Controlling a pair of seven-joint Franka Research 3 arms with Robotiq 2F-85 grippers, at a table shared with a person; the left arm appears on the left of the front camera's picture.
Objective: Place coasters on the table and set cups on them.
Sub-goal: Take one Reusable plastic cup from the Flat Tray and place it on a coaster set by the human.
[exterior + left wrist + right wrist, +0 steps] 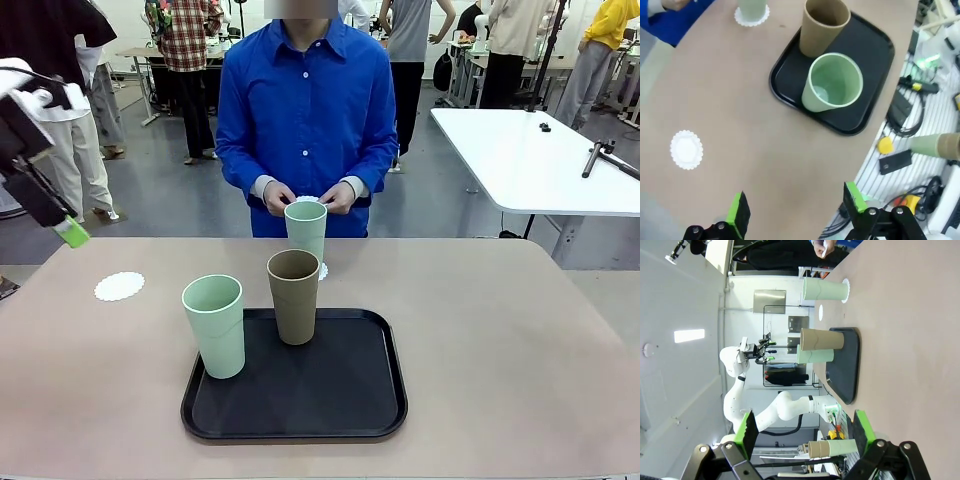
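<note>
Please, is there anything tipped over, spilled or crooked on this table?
Nothing stands out. The far green cup sits upright on a coaster; the brown cup and the near green cup stand upright on the black tray. A second coaster lies flat and bare on the table. No spill shows.

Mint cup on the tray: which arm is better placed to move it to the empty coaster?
Left. The left gripper hangs open over the table's left side, where the empty coaster lies, and the mint cup stands at the tray's left edge.
</note>
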